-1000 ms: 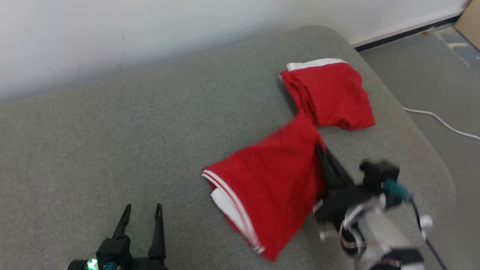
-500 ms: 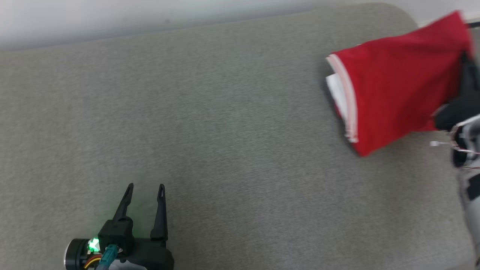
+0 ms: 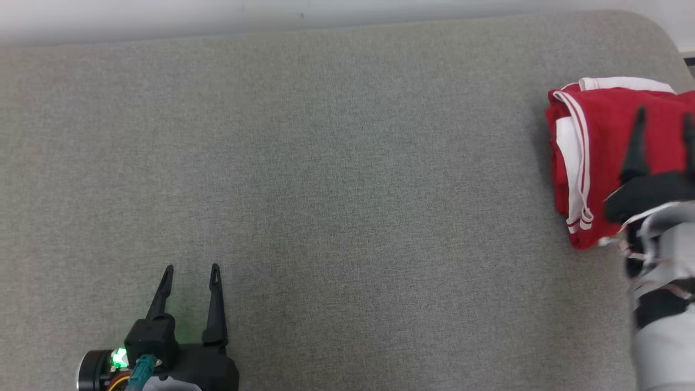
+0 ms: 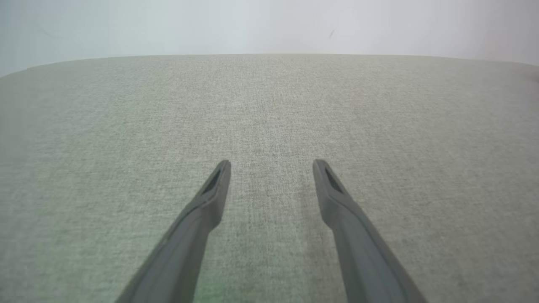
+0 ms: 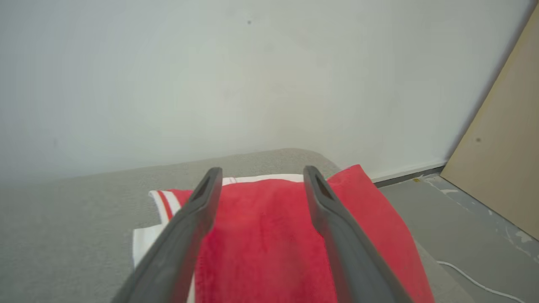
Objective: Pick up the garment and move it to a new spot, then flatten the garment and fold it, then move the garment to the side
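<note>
The red garment (image 3: 600, 141), folded into a compact stack, is being left lying at the bench's (image 3: 347, 163) right edge. It is being let go by the right claw (image 3: 665, 114): pinching it a sec ago, fingers now spread above it. The left claw (image 3: 191, 267) is being kept spread, idle, well apart. Final move prob. done.

At the right edge of the head view you lose part of the garment (image 3: 597, 146): it runs out of frame. The right gripper (image 3: 665, 114) is cut there too, one finger half gone, its wrist below blurred. In the right wrist view its fingers (image 5: 185, 227) cover strips of the garment, whose near end drops past the bottom edge.
</note>
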### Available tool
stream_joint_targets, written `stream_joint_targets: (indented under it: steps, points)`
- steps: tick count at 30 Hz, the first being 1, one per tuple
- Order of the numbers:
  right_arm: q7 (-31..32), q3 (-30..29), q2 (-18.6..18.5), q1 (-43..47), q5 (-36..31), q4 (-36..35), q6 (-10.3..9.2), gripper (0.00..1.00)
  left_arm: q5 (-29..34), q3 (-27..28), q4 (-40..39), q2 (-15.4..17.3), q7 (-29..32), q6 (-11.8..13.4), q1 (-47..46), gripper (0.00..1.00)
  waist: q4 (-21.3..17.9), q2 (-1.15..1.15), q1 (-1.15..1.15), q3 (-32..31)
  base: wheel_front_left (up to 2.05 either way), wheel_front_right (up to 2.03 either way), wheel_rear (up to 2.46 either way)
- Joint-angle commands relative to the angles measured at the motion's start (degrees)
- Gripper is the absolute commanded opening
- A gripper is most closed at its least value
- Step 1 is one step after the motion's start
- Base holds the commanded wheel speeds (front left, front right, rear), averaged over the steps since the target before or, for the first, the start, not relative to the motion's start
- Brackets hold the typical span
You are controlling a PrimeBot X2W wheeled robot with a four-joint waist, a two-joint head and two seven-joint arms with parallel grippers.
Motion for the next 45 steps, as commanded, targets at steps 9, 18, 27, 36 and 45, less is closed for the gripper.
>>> stream_joint_targets:
  steps: [9,18,27,36,45]
  points:
    - [0.0,10.0,6.5,15.2,4.8,-13.5,-0.13,1.0,-1.0,3.4,-0.7,0.0,-0.2,1.1,3.4,1.0,1.4,0.0,-0.01,-5.3,0.0,0.0,0.0]
    - [0.0,17.3,9.2,28.5,8.1,-18.1,-0.13,1.0,-2.1,4.0,-0.5,0.0,-0.2,1.2,7.5,1.0,3.6,0.0,-0.01,-11.5,0.0,0.0,0.0]
    - [0.0,20.1,9.5,33.8,9.2,-19.3,-0.13,1.0,-3.1,4.1,-1.0,0.1,-0.2,0.1,10.8,1.0,5.6,0.0,-0.01,-15.8,0.0,0.0,0.0]
    - [0.0,23.4,9.5,34.7,7.8,-21.2,-0.13,1.0,-0.4,2.7,0.4,0.1,-0.2,-2.4,11.0,1.0,6.9,0.0,-0.01,-16.9,0.0,0.0,0.0]
    - [0.0,24.4,9.5,35.1,8.3,-21.0,-0.13,1.0,0.8,3.3,1.6,0.0,-0.2,-4.2,10.8,1.0,7.5,0.0,-0.01,-17.8,0.0,0.0,0.0]
